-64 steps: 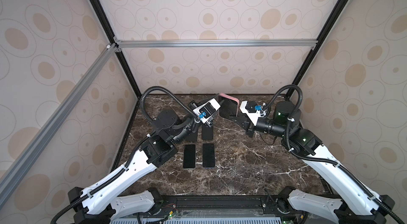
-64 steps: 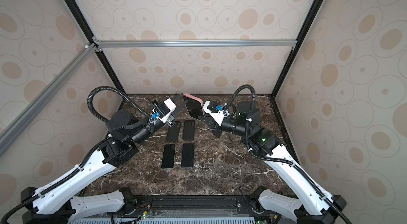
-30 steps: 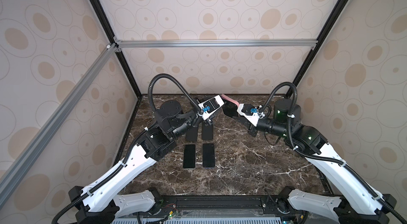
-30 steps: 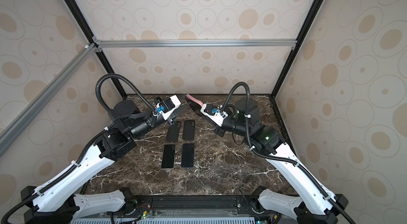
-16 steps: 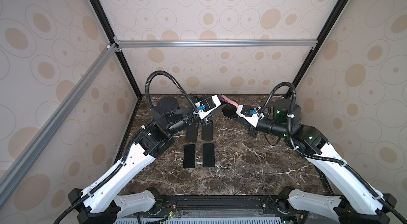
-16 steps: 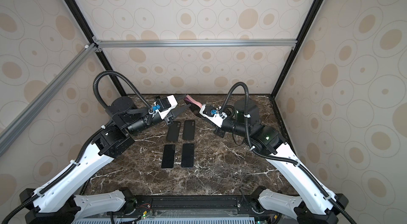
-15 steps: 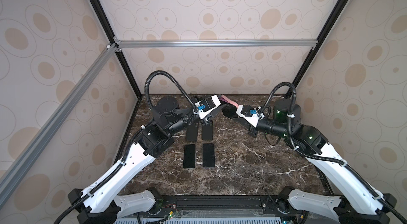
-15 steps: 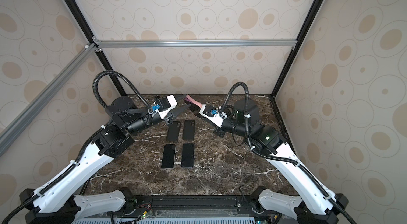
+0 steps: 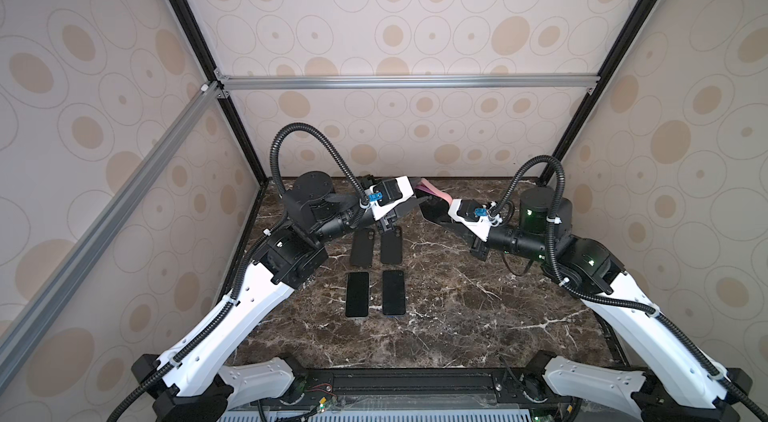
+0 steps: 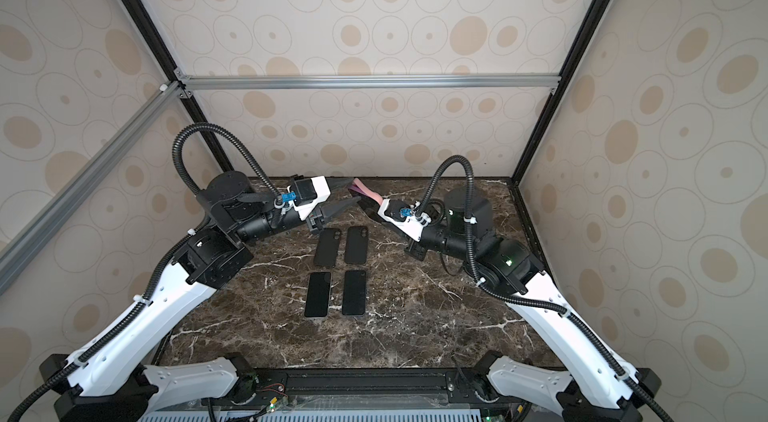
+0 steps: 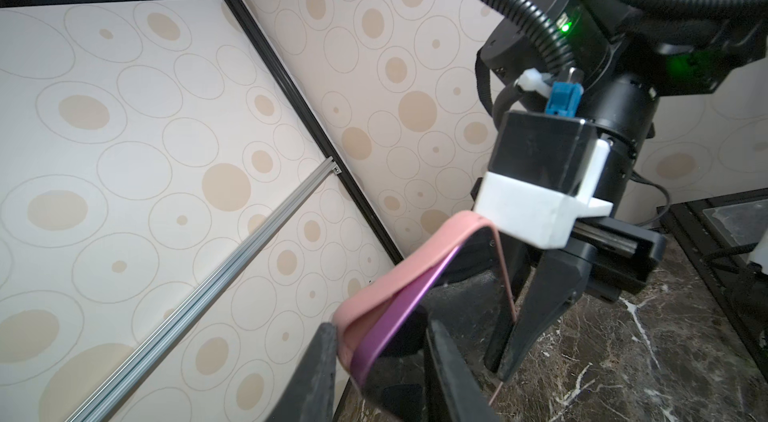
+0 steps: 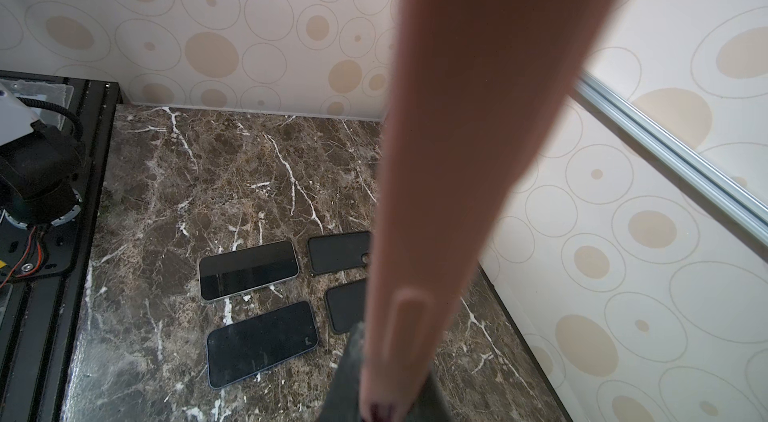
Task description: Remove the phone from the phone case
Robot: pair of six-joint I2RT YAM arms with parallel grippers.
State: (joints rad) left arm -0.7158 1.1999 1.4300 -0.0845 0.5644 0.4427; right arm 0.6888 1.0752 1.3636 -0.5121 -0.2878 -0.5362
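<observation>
R gripper [image 12: 388, 395] is clenching pink silicone phone case [image 11: 399, 270] w/ purple-edged phone [image 11: 401, 305] partly inside, hanging at 12 o'clock over brown marble tabletop [image 9: 457, 308]. L gripper [image 11: 380, 324] is straddling its end; can't tell if gripping.

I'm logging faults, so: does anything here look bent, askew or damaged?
The pink case, pinched in the right gripper, is bowed away from the purple phone along one edge, leaving a gap. No damage visible.

My left gripper [image 11: 380, 332] straddles a purple phone [image 11: 403, 316] in a pink phone case [image 11: 415, 258], perhaps gripping it. The right gripper [image 11: 500, 372] clamps the far end.
</observation>
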